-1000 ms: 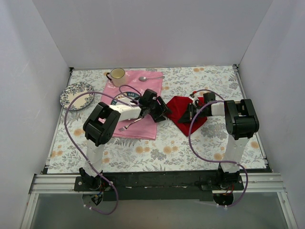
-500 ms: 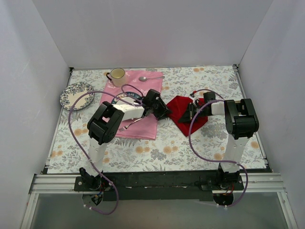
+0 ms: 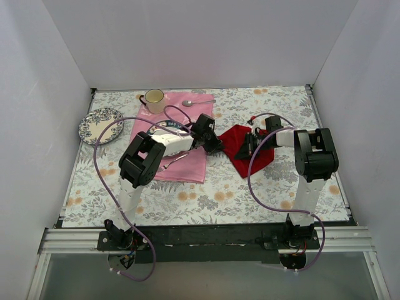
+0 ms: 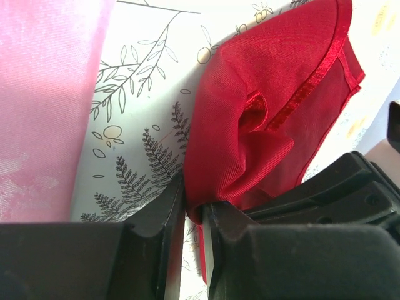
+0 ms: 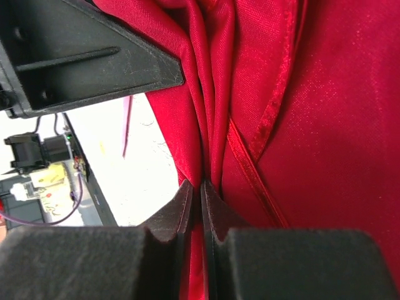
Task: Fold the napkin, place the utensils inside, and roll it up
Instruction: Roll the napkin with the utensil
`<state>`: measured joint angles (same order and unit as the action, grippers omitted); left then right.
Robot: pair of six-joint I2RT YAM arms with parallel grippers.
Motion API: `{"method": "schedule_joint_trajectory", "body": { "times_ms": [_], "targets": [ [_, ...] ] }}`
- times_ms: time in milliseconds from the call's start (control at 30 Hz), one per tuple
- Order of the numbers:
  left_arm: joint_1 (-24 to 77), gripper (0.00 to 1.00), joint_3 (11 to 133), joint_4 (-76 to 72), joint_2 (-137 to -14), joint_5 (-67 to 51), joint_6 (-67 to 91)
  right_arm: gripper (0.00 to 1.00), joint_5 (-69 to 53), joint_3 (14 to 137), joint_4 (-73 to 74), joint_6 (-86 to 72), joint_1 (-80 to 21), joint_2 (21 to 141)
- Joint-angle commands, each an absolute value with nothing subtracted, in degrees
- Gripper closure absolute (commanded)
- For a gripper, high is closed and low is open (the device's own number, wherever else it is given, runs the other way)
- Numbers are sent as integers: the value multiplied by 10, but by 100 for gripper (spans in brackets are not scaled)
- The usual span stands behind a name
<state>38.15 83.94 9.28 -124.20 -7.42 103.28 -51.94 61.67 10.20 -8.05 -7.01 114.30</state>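
The deep red napkin [image 3: 240, 150] lies crumpled on the floral tablecloth, right of the pink cloth. My left gripper [image 3: 217, 145] is shut on the napkin's left edge; in the left wrist view the red cloth [image 4: 269, 119] bunches up between the closed jaws [image 4: 194, 209]. My right gripper [image 3: 250, 142] is shut on a gathered fold of the napkin [image 5: 325, 125] from the right, jaws [image 5: 201, 199] pressed together on the pleats. The spoon with the dark patterned handle does not show; the left arm covers part of the pink cloth.
The pale pink cloth [image 3: 187, 167] lies at centre left with a silver utensil [image 3: 174, 160] on it. A cup [image 3: 154, 97] and a plain silver spoon [image 3: 199, 102] sit at the back. A patterned plate [image 3: 100, 124] is far left. The left gripper's body [image 5: 81, 56] is just left of the right one.
The left gripper has shifted slightly toward the far side and closed on the napkin. The left arm's elbow has swung right, and the napkin has bunched and moved a little.
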Motion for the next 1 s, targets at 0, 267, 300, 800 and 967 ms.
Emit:
{"method": "schedule_joint_trajectory", "body": {
  "times_ms": [0,267,300,800,967],
  "targets": [
    [385,100,873,197,-1259,-42,996,99,-424,643,172,-27,-81,1147],
    [392,100,928,290,-1274,-72,1015,66,-252,701,258,-2,-133,1071],
    [393,100,940,297,-1275,-71,1015,63,-213,709,263,-2,-141,1063],
    [396,100,994,365,-1289,-76,1033,40,77,593,136,37,-343,899],
    [396,100,991,364,-1285,-88,1043,39,134,555,85,27,-388,915]
  ]
}}
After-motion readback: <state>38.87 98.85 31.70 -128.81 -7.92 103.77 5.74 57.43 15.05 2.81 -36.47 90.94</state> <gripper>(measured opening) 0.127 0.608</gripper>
